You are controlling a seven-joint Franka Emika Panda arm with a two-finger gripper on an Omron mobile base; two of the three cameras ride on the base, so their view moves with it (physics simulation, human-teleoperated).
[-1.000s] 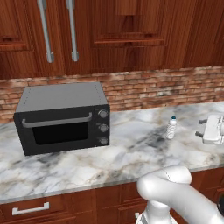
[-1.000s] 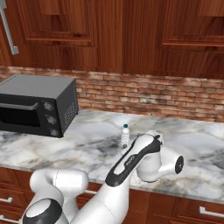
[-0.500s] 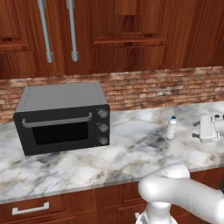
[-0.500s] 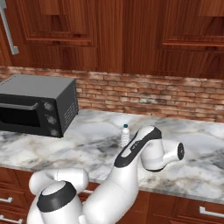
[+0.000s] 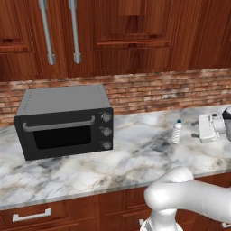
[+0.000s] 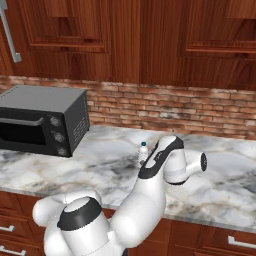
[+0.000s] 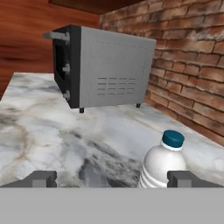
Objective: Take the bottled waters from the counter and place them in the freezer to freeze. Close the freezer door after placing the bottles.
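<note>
The small clear-whitish ribbed plastic bottle with a blue cap (image 7: 162, 164) is standing on the grey-white marble table (image 5: 90, 167), at four o'clock from the black toaster oven (image 5: 65, 121). The end effector (image 7: 111, 178) is gaping wide, empty, near it. Likely light, slippery, crushable; gripping mid-body looks best.

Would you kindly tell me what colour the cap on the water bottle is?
The cap is blue-teal, on a whitish bottle; the hand view shows it best.

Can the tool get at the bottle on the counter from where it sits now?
Probably yes. The tool is open and level with the bottle, which stands upright on the marble counter toward the right fingertip. Nothing lies between them; the toaster oven stands well behind.
</note>
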